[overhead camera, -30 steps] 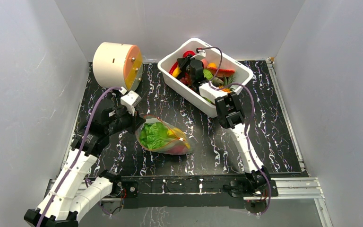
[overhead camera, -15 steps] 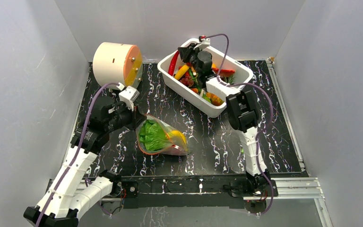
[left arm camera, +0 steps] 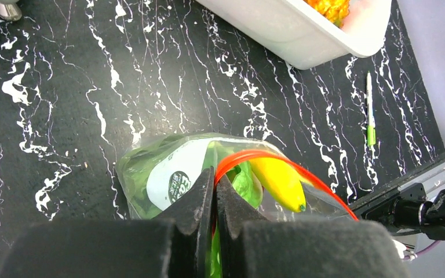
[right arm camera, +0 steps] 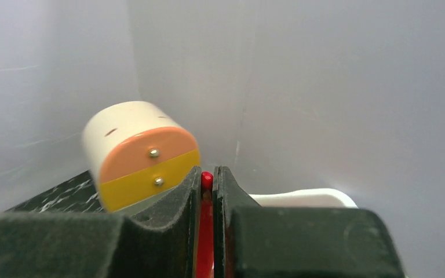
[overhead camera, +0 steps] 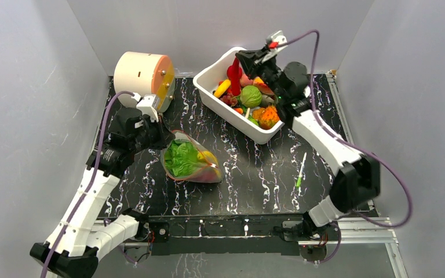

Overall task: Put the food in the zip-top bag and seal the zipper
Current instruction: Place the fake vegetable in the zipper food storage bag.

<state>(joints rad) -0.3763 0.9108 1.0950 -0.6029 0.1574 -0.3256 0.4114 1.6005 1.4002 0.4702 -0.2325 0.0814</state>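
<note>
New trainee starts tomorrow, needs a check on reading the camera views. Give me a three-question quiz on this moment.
1. True or false: the right gripper is empty.
2. The left gripper pinches the zip-top bag at: A) a bottom corner; B) the mouth edge; C) not at all.
3. Fill in: the bag's zipper is ___ (open or sealed).

Key
1. False: it is shut on a red piece above the tub.
2. B
3. open: the strip forms a wide loop.
</note>
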